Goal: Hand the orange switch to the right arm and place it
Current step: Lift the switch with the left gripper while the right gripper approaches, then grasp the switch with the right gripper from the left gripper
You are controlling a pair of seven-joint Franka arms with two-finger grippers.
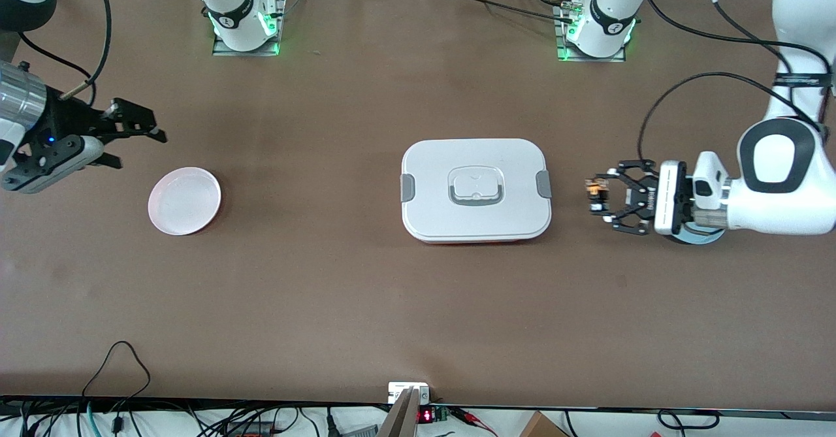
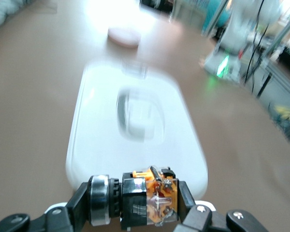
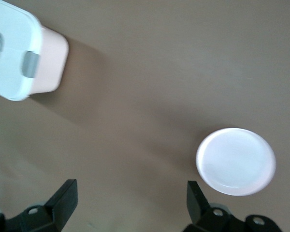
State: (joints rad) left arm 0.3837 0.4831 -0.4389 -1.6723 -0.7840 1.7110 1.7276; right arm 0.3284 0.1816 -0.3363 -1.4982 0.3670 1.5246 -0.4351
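Observation:
The orange switch (image 1: 594, 189) is a tiny black and orange part with a silver ring, seen close in the left wrist view (image 2: 152, 200). My left gripper (image 1: 597, 198) is shut on it, one finger on each end, and holds it over the table beside the white lidded box, toward the left arm's end. My right gripper (image 1: 139, 149) hangs open over the table at the right arm's end, above and beside the plate. Its fingers (image 3: 65, 195) stand wide apart with only bare table between them (image 3: 130, 199).
A white lidded box (image 1: 475, 225) with grey clips and a handle sits mid-table (image 2: 135, 159) (image 3: 12, 53). A small pinkish-white plate (image 1: 185, 200) lies toward the right arm's end (image 3: 236, 161). Cables and a small device sit at the table's front edge.

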